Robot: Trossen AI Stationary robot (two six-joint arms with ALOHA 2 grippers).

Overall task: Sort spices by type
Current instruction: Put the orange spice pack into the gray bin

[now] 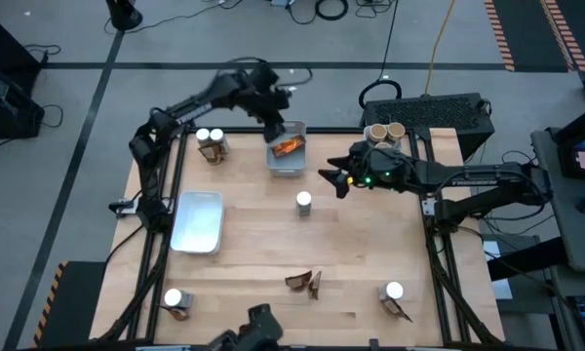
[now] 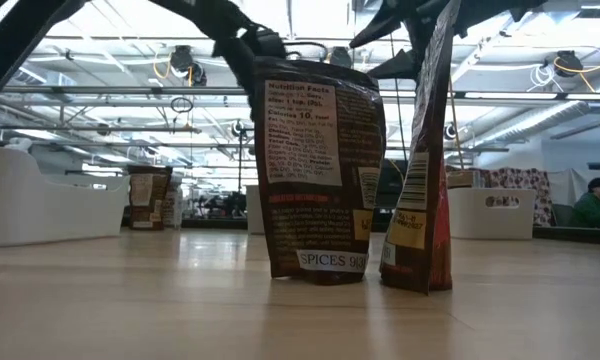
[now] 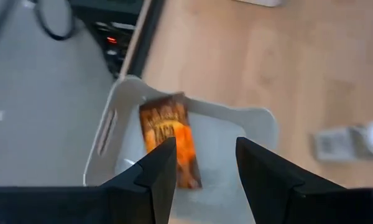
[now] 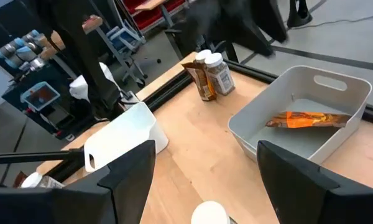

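The left gripper (image 3: pixel 202 165) is hovering over the grey rectangular plastic tray (image 1: pixel 286 156) at the table's far edge, its two dark fingers spread apart and holding nothing. Directly below it, a flat orange-and-brown spice packet (image 3: pixel 171 146) is lying on the tray floor, apart from the fingers.

The right gripper (image 1: pixel 337 178) is hanging just beside that tray, on its right, fingers also wide and empty, and is facing a white-capped little jar (image 1: pixel 303 202) standing alone near the table's middle.

Further out, two jars with a packet (image 1: pixel 211 144) are sitting at the far left corner, two round tan-topped tubs (image 1: pixel 384 132) at the far right, and a white rectangular tray (image 1: pixel 198 220) is lying on the left. Two dark-brown foil packets (image 1: pixel 304 282) are standing upright at the near edge, with a jar-and-packet pair at each near corner.

The packets are likely light, thin and crinkly, probably buckling under a pinch; gripping across the top seam of an upright one looks safest. The jars look rigid and smooth, best squeezed around the body below the cap.
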